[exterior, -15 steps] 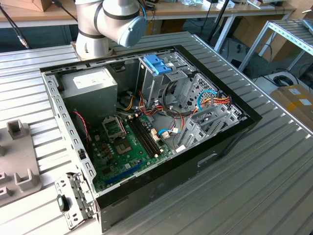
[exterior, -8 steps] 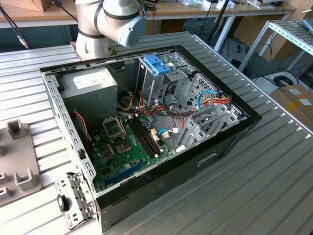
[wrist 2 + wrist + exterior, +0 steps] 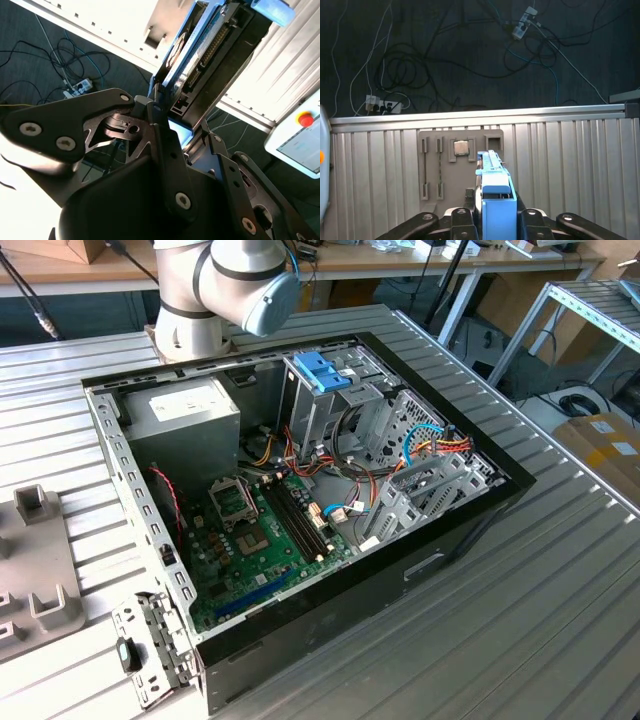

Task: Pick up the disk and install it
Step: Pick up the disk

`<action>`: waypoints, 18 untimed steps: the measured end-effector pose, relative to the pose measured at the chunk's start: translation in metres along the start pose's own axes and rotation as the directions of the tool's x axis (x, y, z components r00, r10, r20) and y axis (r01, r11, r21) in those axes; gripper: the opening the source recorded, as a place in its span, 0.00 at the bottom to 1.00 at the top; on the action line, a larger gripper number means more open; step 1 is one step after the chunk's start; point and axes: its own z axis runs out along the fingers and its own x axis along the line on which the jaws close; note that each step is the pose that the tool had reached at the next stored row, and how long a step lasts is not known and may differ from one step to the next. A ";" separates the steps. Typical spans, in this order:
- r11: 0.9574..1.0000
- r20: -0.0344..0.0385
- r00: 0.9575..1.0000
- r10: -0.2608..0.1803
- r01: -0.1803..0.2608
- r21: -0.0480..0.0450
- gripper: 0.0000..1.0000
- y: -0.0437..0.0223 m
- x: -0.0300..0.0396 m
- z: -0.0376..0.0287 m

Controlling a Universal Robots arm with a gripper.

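Note:
My gripper (image 3: 495, 220) is shut on the disk (image 3: 496, 197), which stands edge-on between the two black fingers with its blue carrier frame toward the camera. In the second wrist view the disk (image 3: 202, 47) rises out of the gripper (image 3: 177, 127), showing its connector pins, its dark circuit side and a blue frame end. The disk hangs in the air above the ribbed metal table (image 3: 570, 160). In the exterior view the open computer case (image 3: 470, 530) lies on the table, with a metal drive cage topped by a blue latch (image 3: 322, 370).
A grey fixture plate (image 3: 432, 165) with slots and a small square chip (image 3: 461, 147) lies on the table under the held disk. Cables and power strips (image 3: 382, 105) cover the dark floor beyond the table edge. A pendant with a red button (image 3: 305, 119) sits nearby. The arm's base (image 3: 195, 310) stands behind the case.

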 end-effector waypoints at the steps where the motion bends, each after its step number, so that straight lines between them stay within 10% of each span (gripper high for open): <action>1: 1.000 0.000 1.000 0.000 0.000 0.000 0.37 -0.0005 0.0003 0.0000; 18: 1.000 -0.001 1.000 0.001 -0.001 -0.021 0.37 -0.0271 0.0046 -0.0015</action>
